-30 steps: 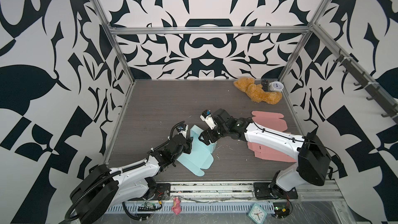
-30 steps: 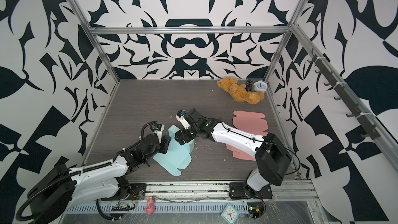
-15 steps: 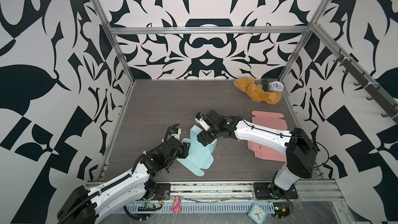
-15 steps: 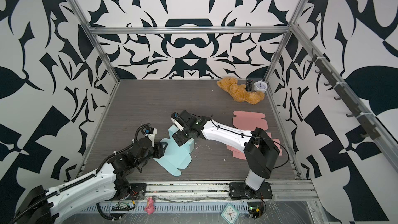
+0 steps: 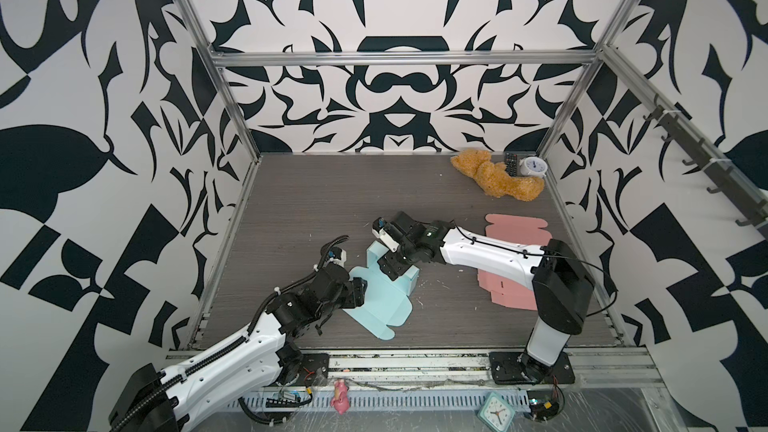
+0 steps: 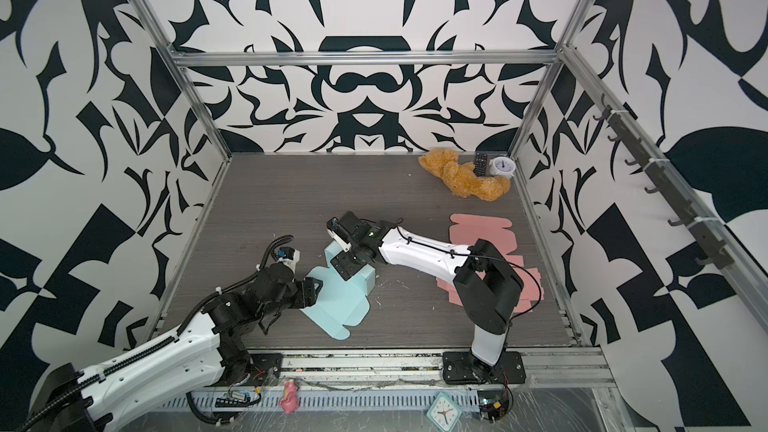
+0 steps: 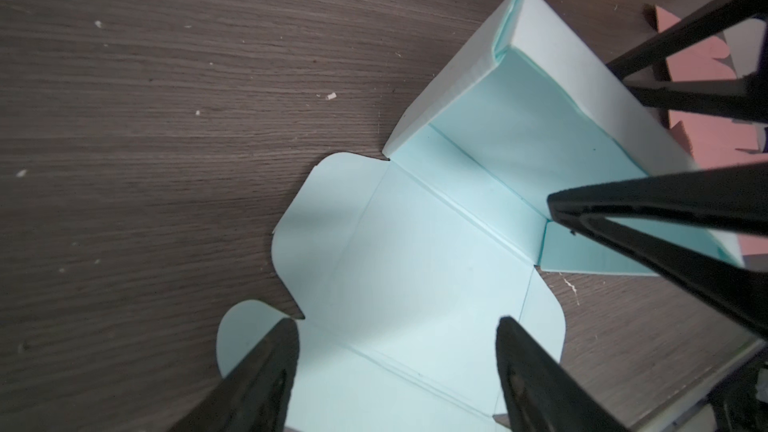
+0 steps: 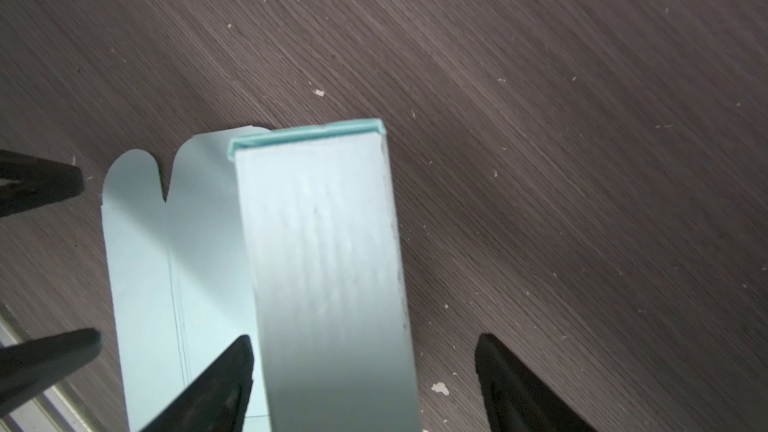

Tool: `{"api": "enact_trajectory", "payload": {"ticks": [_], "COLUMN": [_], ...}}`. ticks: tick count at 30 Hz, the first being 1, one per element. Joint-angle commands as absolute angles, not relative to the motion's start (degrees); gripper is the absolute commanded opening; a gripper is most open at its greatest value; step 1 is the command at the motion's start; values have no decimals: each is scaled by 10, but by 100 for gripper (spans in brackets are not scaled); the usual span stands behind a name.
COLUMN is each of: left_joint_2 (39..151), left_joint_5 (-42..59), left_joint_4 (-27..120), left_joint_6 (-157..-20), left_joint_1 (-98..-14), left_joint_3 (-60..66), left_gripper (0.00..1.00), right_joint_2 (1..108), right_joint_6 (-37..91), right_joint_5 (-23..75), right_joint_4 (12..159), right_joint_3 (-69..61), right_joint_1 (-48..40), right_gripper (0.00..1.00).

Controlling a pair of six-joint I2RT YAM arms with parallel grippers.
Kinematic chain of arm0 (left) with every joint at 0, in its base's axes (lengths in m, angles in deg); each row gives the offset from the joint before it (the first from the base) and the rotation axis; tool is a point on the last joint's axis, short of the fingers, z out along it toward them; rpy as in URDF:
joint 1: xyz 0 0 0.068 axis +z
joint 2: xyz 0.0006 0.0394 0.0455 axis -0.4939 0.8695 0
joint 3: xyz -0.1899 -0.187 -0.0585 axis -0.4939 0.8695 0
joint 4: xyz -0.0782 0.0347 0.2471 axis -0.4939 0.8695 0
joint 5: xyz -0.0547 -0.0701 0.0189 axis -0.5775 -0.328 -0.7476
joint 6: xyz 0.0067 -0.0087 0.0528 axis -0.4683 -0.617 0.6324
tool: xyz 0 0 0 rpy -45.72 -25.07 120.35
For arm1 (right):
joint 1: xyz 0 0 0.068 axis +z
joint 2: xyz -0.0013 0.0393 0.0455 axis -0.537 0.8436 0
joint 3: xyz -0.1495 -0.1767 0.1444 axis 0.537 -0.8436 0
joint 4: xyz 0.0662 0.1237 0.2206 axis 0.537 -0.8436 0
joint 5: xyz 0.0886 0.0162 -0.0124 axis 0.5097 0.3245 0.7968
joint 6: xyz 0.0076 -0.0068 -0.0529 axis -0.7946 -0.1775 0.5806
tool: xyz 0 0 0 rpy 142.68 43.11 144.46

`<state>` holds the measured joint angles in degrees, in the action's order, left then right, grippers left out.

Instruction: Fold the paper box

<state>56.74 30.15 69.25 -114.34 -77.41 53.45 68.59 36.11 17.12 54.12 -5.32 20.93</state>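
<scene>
The light blue paper box [image 5: 380,305] [image 6: 338,309] lies partly folded on the dark wood floor, front middle. Its far-right side wall [image 8: 324,251] [image 7: 540,89] stands upright; the other panels lie flat. My left gripper [image 5: 360,289] [image 7: 397,326] is open just above the flat panel at the box's left edge, nothing between its fingers [image 7: 278,347]. My right gripper [image 5: 390,270] [image 8: 363,342] is open and straddles the upright wall: one of its fingers [image 8: 232,367] is close against the wall's inner face, and the other stands well clear outside.
Flat pink box blanks [image 5: 515,234] lie to the right under the right arm. A tan teddy bear [image 5: 494,178], a remote and a small white clock [image 5: 534,166] sit in the back right corner. A metal rail [image 5: 415,361] runs along the front edge.
My left gripper's jaws have spread much wider and the left arm has drawn back a little toward the front left. My right gripper has come down slightly over the upright wall.
</scene>
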Motion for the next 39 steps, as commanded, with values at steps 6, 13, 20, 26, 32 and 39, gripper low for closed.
{"api": "enact_trajectory", "payload": {"ticks": [6,13,20,26,32,39], "left_joint_2": [552,534,526,518,516,530], "left_joint_5": [295,289,294,297,298,294], "left_joint_4": [739,751,769,773,778,780], "left_joint_6": [-1147,-1144,-1137,-1137,-1134,-1140], "left_joint_1": [-776,-776,-776,-776,-776,-775], "left_joint_3": [498,479,462,458,451,442], "left_gripper": [92,92,94,94,95,99], "right_joint_2": [682,681,676,672,663,656], "right_joint_6": [368,353,335,329,314,289], "right_joint_5": [181,223,272,296,332,377], "right_joint_4": [538,565,597,609,639,685], "right_joint_3": [-29,-41,-61,-71,-93,-123], "right_joint_1": [210,193,166,153,128,97], "right_gripper": [81,77,73,69,63,57]}}
